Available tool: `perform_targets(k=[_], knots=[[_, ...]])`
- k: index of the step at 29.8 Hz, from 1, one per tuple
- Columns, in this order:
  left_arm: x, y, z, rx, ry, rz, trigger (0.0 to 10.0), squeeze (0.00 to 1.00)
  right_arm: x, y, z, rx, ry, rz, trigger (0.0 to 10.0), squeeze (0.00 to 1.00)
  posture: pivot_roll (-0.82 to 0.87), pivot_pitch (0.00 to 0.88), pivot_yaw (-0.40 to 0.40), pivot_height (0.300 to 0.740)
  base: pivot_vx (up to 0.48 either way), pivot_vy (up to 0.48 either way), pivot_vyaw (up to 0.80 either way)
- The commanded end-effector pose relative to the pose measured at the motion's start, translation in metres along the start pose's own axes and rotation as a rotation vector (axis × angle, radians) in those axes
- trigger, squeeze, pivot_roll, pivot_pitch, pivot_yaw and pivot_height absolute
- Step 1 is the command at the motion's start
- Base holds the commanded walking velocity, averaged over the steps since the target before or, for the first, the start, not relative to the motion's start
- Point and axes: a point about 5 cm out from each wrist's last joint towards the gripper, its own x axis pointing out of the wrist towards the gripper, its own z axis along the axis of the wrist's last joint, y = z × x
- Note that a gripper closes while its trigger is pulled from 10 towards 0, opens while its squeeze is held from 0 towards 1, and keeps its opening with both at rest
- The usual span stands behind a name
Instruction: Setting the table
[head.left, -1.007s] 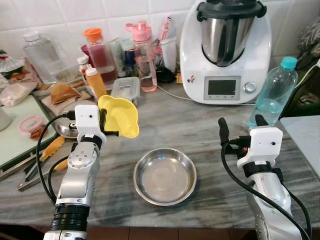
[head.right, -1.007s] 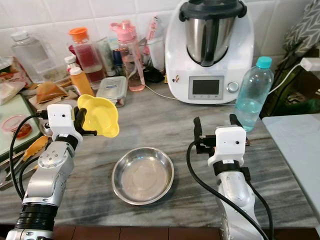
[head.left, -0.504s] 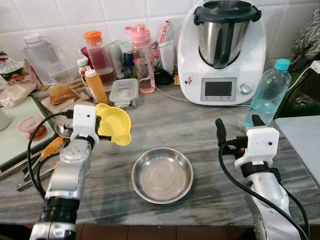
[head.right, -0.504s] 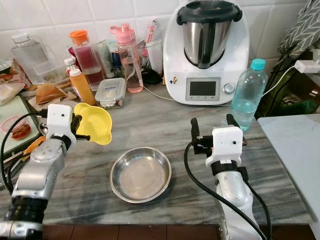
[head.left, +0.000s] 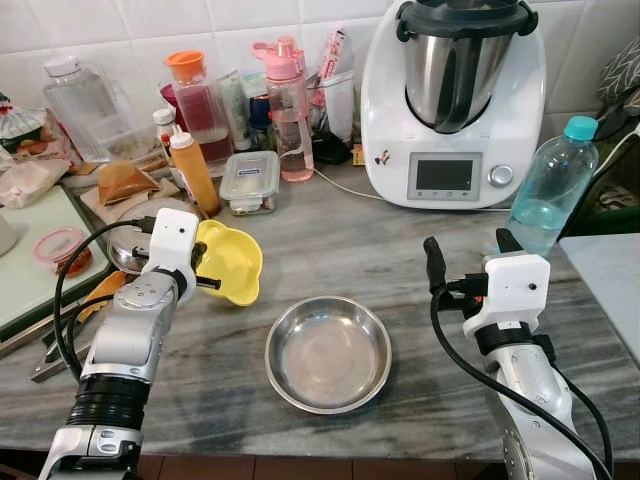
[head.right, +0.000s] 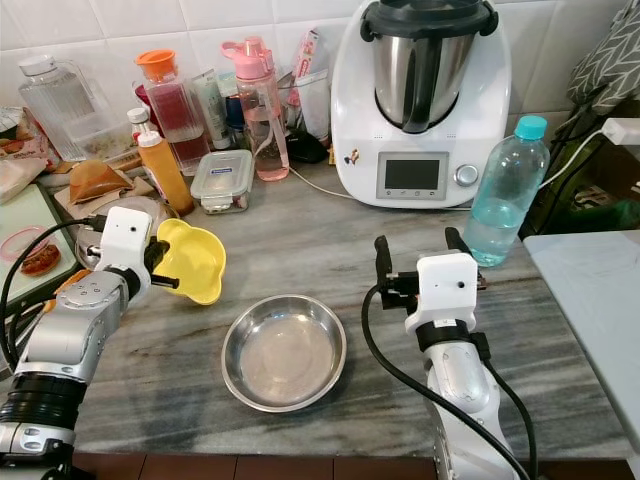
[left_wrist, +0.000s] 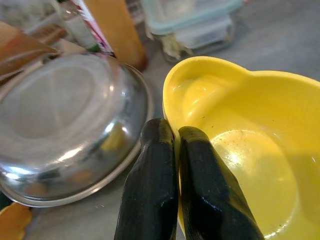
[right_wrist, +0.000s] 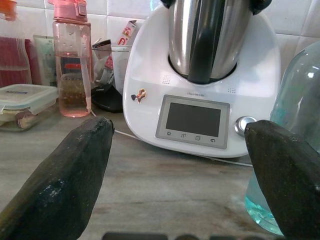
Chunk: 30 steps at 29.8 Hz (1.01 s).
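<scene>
My left tool (head.left: 203, 268) is clamped on the rim of the yellow bowl (head.left: 233, 262), tilted just above the marble tabletop (head.left: 330, 255) left of the steel dish (head.left: 328, 352) for setting down; right tool (head.left: 468, 262) hovers apart, free.

the steel bowl (head.left: 328, 352) sits on the counter (head.left: 330, 255) between the two arms. the bowl in the left gripper (head.left: 203, 268) lies to its left, the right gripper (head.left: 468, 262) to its right. the food processor (head.left: 452, 100) stands behind, the water bottle (head.left: 549, 183) at its right, the lidded container (head.left: 248, 181) at its left.
</scene>
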Motion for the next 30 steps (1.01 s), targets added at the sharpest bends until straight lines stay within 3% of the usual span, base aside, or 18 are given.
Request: perform_targets(k=[1, 10, 15, 21, 27, 30], knots=[[-0.001, 0.004, 0.004, 0.022, 0.005, -0.027, 10.0, 0.00, 0.000, 0.002, -0.002, 0.006, 0.011, 0.012, 10.0, 0.00, -0.06, 0.000, 0.104, 0.740, 0.000, 0.000, 0.00], [-0.003, 0.005, -0.006, 0.059, 0.055, -0.085, 10.0, 0.00, 0.000, 0.007, -0.003, 0.028, 0.012, 0.049, 10.0, 0.00, -0.05, 0.000, 0.102, 0.740, 0.000, 0.000, 0.00], [-0.004, 0.006, -0.006, 0.079, 0.066, -0.105, 10.0, 0.00, -0.006, 0.021, -0.004, 0.116, 0.041, 0.182, 10.0, 0.00, -0.05, 0.000, 0.103, 0.740, 0.000, 0.000, 0.00], [-0.004, 0.005, -0.008, 0.091, 0.073, -0.123, 10.0, 0.00, -0.019, 0.032, -0.008, 0.145, 0.094, 0.331, 10.0, 0.00, -0.05, 0.000, 0.105, 0.740, 0.000, 0.000, 0.00], [-0.005, 0.003, -0.009, 0.108, 0.085, -0.154, 10.0, 0.00, -0.029, 0.032, -0.011, 0.167, 0.157, 0.476, 10.0, 0.00, -0.06, 0.000, 0.106, 0.740, 0.000, 0.000, 0.00], [-0.004, 0.003, -0.009, 0.110, 0.087, -0.159, 10.0, 0.00, -0.030, 0.031, -0.011, 0.170, 0.166, 0.492, 10.0, 0.00, -0.06, 0.000, 0.107, 0.740, 0.000, 0.000, 0.00]])
